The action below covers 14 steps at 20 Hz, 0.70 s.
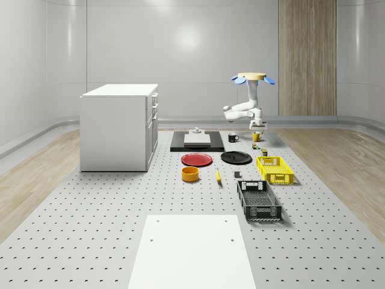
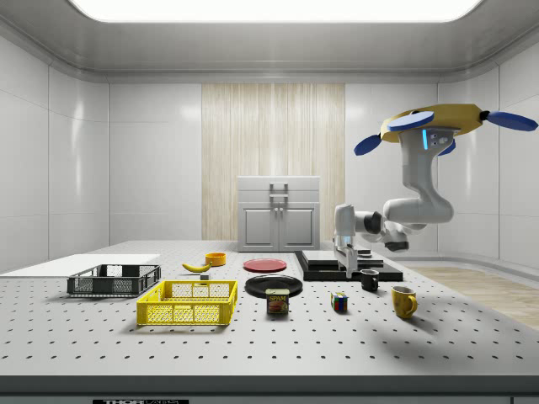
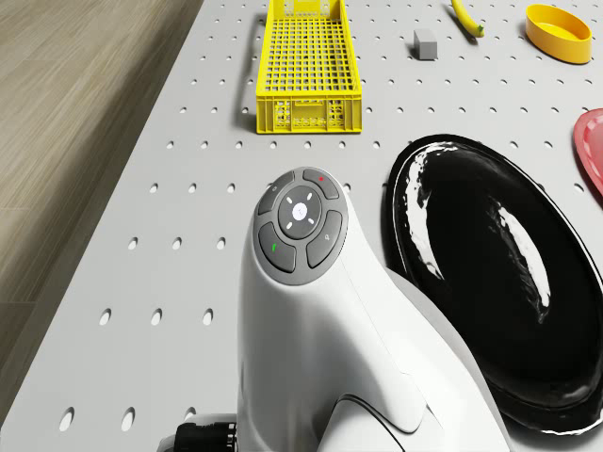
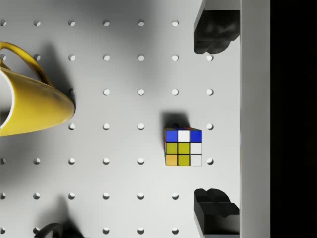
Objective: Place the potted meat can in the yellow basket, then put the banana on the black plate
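The drone [image 2: 438, 126] hovers in the air above the far end of the perforated surface [image 1: 120, 211], over the stretch near the black plate [image 1: 236, 158] and the mugs. Its white arm [image 2: 417, 198] hangs down and bends toward the side view's left, ending in the pincer [image 2: 346, 263], which points straight down and stays clear of the surface. In the wrist view the two dark fingertips [image 4: 214, 32] stand wide apart with nothing between them; below them lies a small colour cube [image 4: 183, 147], and a yellow mug [image 4: 29, 101] sits off to one side of it.

The potted meat can [image 2: 278, 301] stands upright on the surface, just beside the yellow basket [image 2: 189, 303] at the side view's right of it, and in front of the black plate. The basket has nothing in it. The banana [image 2: 197, 267] lies on the surface near an orange bowl [image 2: 216, 258], apart from the black plate. A red plate [image 1: 197, 159] rests beside the black one. A dark wire basket [image 1: 258, 201] sits nearer the camera in the whole-scene view, next to the yellow one. A small black mug [image 2: 370, 280] stands by a dark flat tray [image 1: 197, 141], and a white cabinet [image 1: 119, 127] rises at the whole-scene view's left.
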### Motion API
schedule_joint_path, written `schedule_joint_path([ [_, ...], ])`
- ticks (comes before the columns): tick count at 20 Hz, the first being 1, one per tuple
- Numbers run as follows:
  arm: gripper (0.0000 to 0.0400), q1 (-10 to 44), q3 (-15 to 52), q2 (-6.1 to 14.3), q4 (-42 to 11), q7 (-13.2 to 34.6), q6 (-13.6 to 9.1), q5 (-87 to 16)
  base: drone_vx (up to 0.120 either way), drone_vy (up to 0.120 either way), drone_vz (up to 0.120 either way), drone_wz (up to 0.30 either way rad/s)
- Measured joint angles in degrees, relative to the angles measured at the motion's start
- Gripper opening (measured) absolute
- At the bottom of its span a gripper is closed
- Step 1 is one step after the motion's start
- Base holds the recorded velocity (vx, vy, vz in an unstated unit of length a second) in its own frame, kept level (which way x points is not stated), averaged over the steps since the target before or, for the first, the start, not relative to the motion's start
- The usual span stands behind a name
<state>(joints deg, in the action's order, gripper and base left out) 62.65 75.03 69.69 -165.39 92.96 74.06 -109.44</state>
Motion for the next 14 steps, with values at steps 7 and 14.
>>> schedule_joint_path([
  [7,0.0400,0.5,0.5,1.8,0.1,0.5,1.6,0.9,0.120,0.029,-0.029,0.000],
  [14,0.0400,1.0,0.9,3.4,0.2,0.9,3.2,1.7,0.120,0.000,-0.086,0.000],
])
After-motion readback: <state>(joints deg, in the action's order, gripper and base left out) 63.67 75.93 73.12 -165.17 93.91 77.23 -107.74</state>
